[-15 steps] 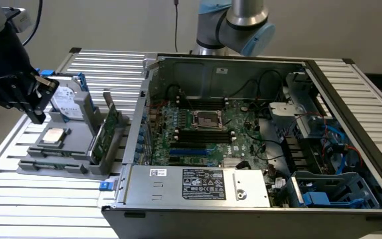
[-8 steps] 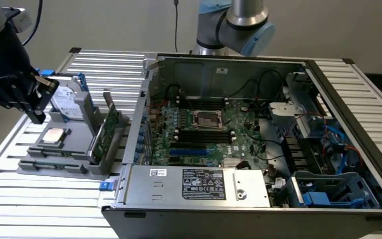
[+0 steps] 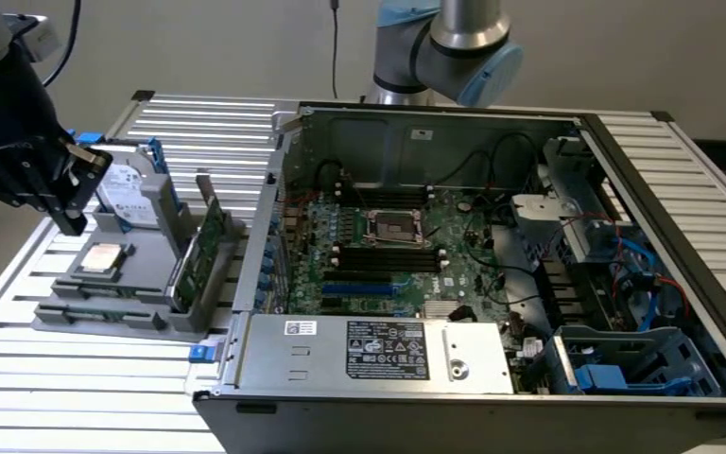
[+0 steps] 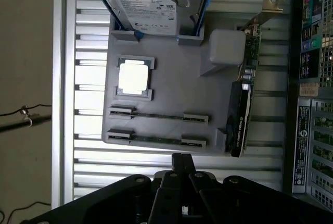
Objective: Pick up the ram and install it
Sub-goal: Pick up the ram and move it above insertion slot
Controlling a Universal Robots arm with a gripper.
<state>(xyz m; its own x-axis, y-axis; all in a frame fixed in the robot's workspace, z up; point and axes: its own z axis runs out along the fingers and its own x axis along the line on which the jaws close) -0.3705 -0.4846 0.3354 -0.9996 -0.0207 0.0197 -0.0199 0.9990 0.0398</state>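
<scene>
At the exterior view's left, the black gripper (image 3: 71, 213) (image 4: 181, 159) hangs over the slatted metal table (image 3: 35, 378), its fingers (image 4: 182, 174) pressed together and holding nothing. Beneath and beside it sits a gray holder (image 3: 136, 284) (image 4: 171, 94) carrying spare parts: a silver hard drive (image 3: 129, 200) (image 4: 156, 5) with blue rails at one end, a square processor (image 3: 102, 257) (image 4: 133, 76) in the middle, and a green expansion card (image 3: 205, 248) (image 4: 243, 99) standing on edge along the side nearest the computer. The ram (image 4: 156, 139), a thin green stick, lies in the holder's clipped rows at the end opposite the hard drive, untouched and apart from the gripper. Further right, the open computer case (image 3: 665, 189) lies on its side, its motherboard (image 3: 464, 274) exposed, the long black slots (image 3: 388, 255) flanking the processor socket (image 3: 388, 225). The silver power supply (image 3: 376, 350) fills the case's near edge, and the arm's (image 3: 452, 43) blue-capped joint rises behind.
</scene>
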